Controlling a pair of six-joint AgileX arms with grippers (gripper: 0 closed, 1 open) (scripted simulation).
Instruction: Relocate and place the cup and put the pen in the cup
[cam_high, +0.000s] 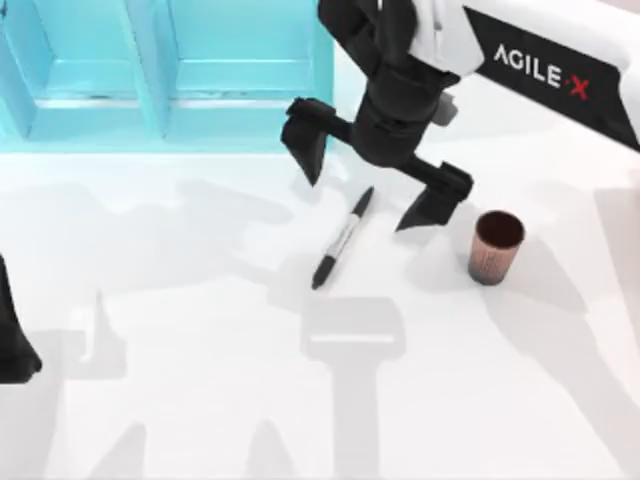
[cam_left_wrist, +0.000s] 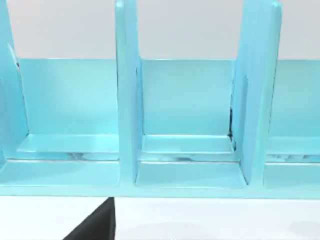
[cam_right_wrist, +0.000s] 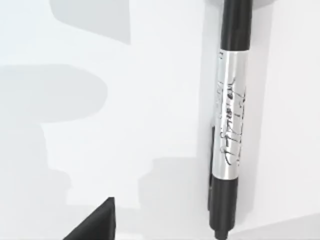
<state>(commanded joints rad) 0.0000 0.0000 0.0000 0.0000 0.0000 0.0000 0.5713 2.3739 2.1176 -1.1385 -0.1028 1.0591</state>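
Slim black-capped, grey-barrelled pen (cam_high: 342, 239) flat on white bench (cam_high: 200, 400), axis diagonal; textured copper cylindrical cup (cam_high: 495, 247) upright nr. Right claw (cam_high: 372, 180) released above pen.

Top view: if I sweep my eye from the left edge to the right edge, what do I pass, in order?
Left gripper parked at the left edge → blue shelf at the back → pen lying flat, with the right gripper open above its far end → cup standing upright.

Left end effector (cam_high: 15, 345) cut off by the top view's left edge
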